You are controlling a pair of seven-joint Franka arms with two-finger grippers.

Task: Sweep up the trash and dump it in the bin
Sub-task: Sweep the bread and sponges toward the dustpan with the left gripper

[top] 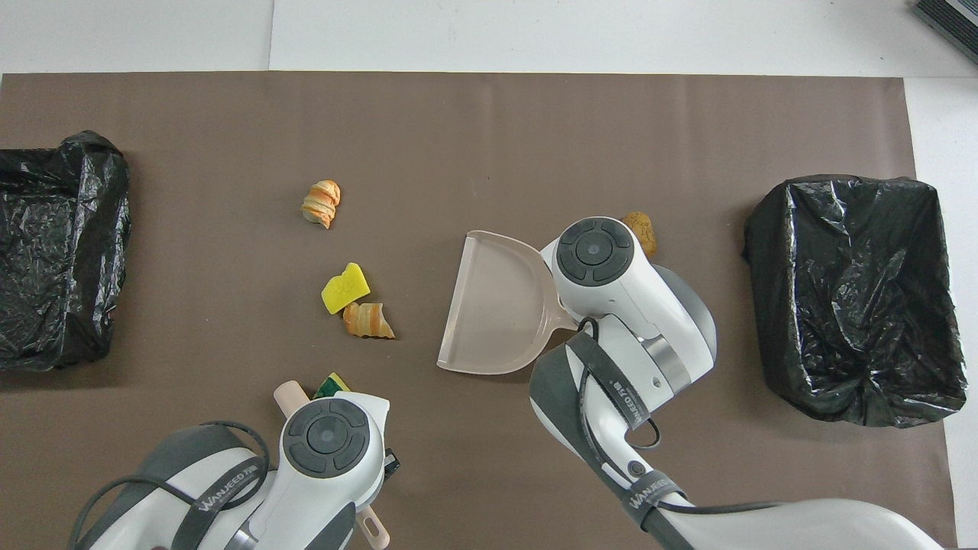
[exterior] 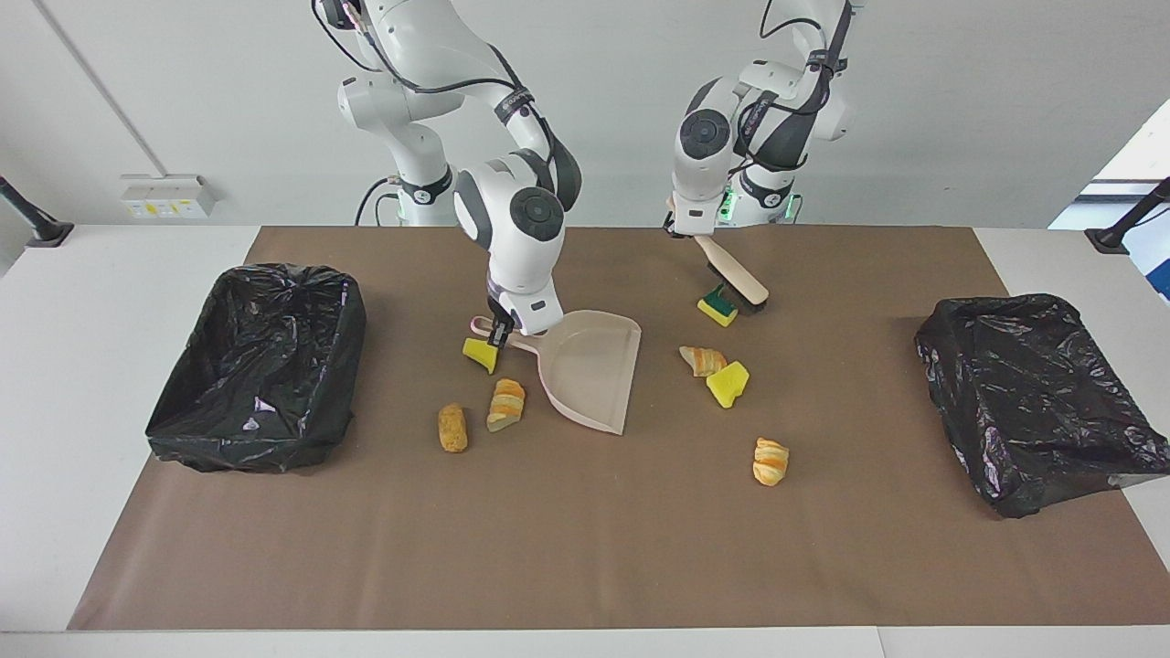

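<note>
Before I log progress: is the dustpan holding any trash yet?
Empty. The dustpan shows a bare inside in both views; the scraps all lie on the mat around it.

I count three yellow sponge wedges (exterior: 728,384), three croissant pieces (exterior: 771,461), one nugget (exterior: 452,428), two lined bins (exterior: 260,366), one dustpan (exterior: 592,370), one brush (exterior: 731,271).

Glossy crinkled plastic bin liner (exterior: 265,356); smooth matt dustpan (exterior: 590,370).

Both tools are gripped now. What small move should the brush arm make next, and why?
Probably stroke the brush, shut in the left gripper, against the green-backed sponge toward the dustpan. Its bristles sit beside that scrap, and the right gripper holds the pan low, mouth facing it.
</note>
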